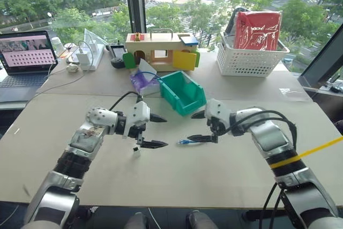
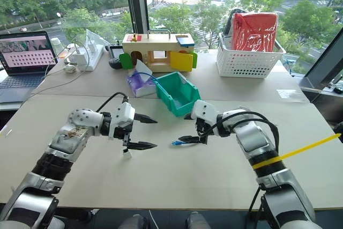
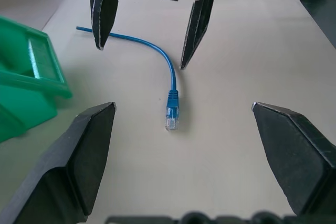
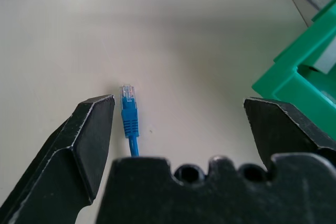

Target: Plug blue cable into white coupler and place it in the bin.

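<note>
Nearest the camera, at the lower centre of the head view, the two black-fingered claws face each other low over the pale bench (image 1: 225, 181). Both the left claw (image 1: 156, 131) and the right claw (image 1: 199, 126) stand released, fingers spread and holding nothing. Between them, just right of the frame's centre, the thin light-blue network cable (image 3: 169, 72) lies loose on the bench, its small clear plug (image 3: 171, 123) pointing toward the left claw and its cord curving off under the right claw. The tiny white boxy plastic coupler (image 1: 136, 152) rests on the bench just below the left claw, left of centre. The teal-green plastic stacking bin (image 1: 187, 102), with its sloped cut-away front, sits above centre, beyond both claws. The cable looks very light and limp, so it will likely bend and swing if taken far from its end; the firmest hold seems to be the ribbed blue boot right behind the plug, which is stiff enough to steer into a socket. The clear plug and its latch look fragile and are best left unpinched. The coupler is small, smooth and hard, likely to skid or tip when nudged; gripping its flat sides should keep the socket end open.
</note>
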